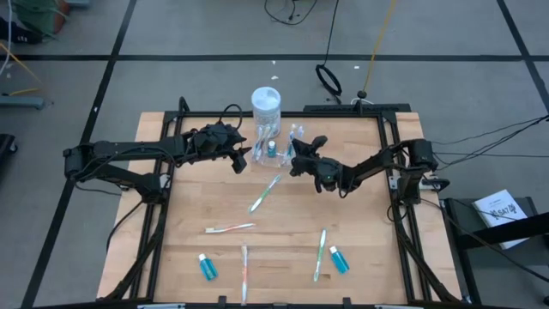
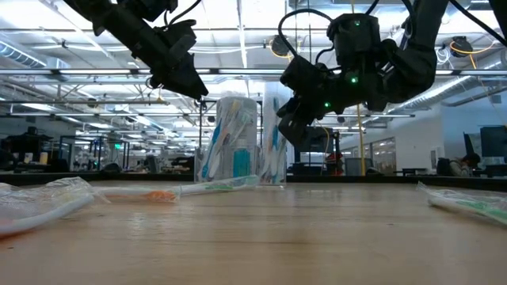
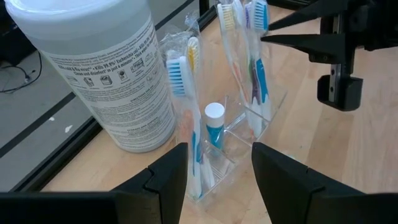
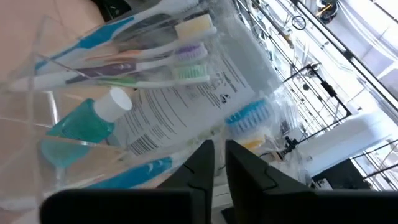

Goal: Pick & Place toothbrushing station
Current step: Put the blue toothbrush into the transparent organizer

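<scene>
Watching my right gripper, fingers nearly together beside the toothbrushing station; its tip could topple it; left gripper gapes

The toothbrushing station is see-through clear plastic; in it stand wrapped toothbrushes with blue, yellow and purple bristles, and a teal bottle with a white cap. The jar is white with small black print. Both grippers are dark. The table is pale wood, with two blue bottles lying on it
</scene>
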